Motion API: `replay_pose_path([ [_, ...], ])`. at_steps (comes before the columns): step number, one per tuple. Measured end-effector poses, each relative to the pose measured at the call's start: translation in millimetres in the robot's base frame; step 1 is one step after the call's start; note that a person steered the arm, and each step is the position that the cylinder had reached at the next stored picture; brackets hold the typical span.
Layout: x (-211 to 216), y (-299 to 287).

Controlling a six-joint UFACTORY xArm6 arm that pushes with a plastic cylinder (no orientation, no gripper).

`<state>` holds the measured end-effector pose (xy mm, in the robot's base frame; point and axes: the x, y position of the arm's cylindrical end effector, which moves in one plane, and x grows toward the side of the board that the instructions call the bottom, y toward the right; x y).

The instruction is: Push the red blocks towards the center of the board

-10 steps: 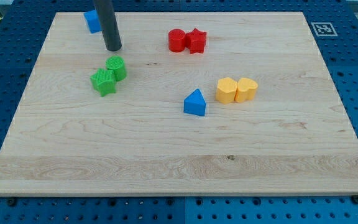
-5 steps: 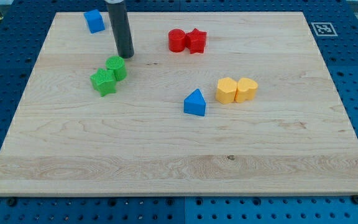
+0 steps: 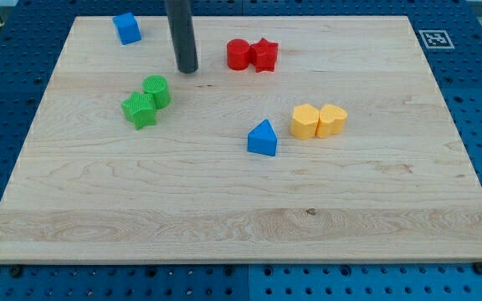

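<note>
Red blocks: cylinder [image 3: 238,53] touching star-shaped one [image 3: 264,54], near board [image 3: 224,201] top, above centre.
Tip: my tip [image 3: 187,70] on bare wood, left of red cylinder, apart.
Claw: none, only a rod.

My tip [image 3: 187,69] stands left of the touching red blocks [image 3: 252,54].
</note>
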<state>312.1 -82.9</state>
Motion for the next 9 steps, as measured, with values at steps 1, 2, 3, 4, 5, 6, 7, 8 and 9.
replay_pose_path([
  [1, -37.4, 15.4],
  [2, -69.4, 36.3],
  [3, -62.0, 60.3],
  [4, -46.7, 65.1],
  [5, -45.4, 65.1],
  [6, -15.2, 65.1],
  [7, -11.3, 65.1],
  [8, -14.1, 65.1],
  [9, -43.8, 65.9],
])
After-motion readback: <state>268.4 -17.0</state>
